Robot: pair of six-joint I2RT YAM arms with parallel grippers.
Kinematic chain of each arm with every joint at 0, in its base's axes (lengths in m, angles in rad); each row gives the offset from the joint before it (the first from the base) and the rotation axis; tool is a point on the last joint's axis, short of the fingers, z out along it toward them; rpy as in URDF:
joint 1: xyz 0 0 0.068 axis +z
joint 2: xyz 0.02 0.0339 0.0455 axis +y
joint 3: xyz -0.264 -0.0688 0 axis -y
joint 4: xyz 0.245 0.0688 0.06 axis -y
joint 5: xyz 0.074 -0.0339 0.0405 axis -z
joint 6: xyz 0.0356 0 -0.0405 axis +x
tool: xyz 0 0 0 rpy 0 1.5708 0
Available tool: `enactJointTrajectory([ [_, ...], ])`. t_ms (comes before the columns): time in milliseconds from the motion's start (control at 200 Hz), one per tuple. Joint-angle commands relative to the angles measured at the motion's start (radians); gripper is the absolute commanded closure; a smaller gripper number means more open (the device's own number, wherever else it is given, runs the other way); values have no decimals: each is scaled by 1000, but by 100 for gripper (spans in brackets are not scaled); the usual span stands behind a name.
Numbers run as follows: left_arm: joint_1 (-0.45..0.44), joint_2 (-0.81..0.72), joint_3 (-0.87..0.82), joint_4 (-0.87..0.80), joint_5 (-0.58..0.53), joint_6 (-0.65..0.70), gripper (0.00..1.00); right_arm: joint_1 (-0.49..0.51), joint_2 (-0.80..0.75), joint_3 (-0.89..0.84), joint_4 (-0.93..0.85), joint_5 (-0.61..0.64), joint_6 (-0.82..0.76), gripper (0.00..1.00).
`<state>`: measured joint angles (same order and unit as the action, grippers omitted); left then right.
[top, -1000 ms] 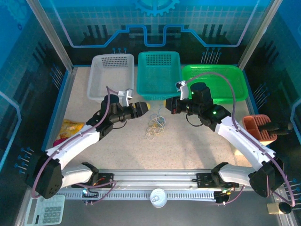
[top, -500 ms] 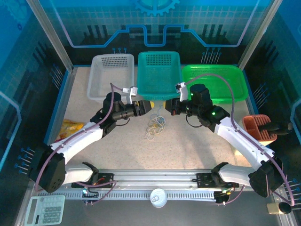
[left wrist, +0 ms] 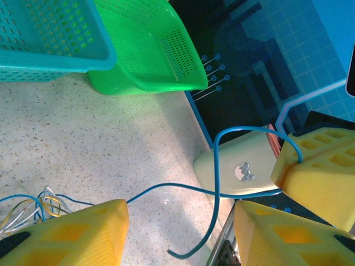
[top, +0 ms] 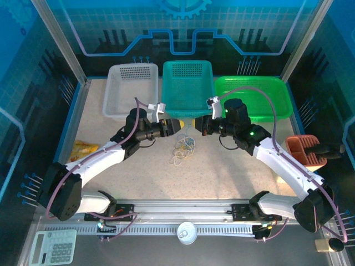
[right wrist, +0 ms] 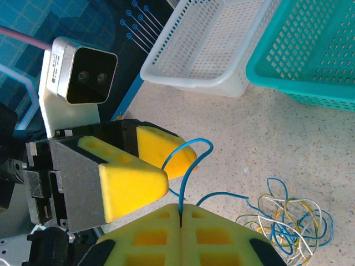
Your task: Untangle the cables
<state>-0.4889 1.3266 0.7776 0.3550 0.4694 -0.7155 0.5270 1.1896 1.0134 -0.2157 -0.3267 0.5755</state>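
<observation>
cables point(top: 183, 148): small tangle on the desk point(top: 222, 172), just in front of the teal basket point(top: 188, 111) | right gripper point(right wrist: 180, 210): I see its fingers pressed together on one blue cable point(right wrist: 186, 177) | left gripper point(left wrist: 177, 221): fingers apart, that blue cable runs between them

A speckled beige table point(top: 222, 172) is enclosed by blue patterned wall panels point(top: 111, 27), which are held in a metal frame point(top: 60, 41); the surface is brightly and evenly lit.
</observation>
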Motion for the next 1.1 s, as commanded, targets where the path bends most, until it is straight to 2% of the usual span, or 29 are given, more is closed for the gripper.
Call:
enactJointTrajectory([
  [0, -10, 16, 41, 56, 23, 30, 48, -14, -6, -11, 19, -21, 6, 100],
  [200, -10, 35, 46, 81, 32, 28, 58, -14, -4, -15, 21, -19, 7, 100],
  [645, -11, -5, 33, 60, 32, 28, 100, -26, 10, -28, 19, 10, -2, 100],
  [800, -11, -25, 48, 58, 31, 3, 100, -28, 32, -36, 31, 12, -10, 100],
  [820, -10, -27, 52, 56, 31, -2, 100, -27, 34, -39, 33, 17, -12, 97],
  [970, -11, -26, 125, -2, 28, -32, 100, -26, 46, -97, 81, 71, -60, 53],
  [1090, -14, -22, 173, -17, 41, -59, 100, -26, 48, -183, 167, 93, -87, 35],
])
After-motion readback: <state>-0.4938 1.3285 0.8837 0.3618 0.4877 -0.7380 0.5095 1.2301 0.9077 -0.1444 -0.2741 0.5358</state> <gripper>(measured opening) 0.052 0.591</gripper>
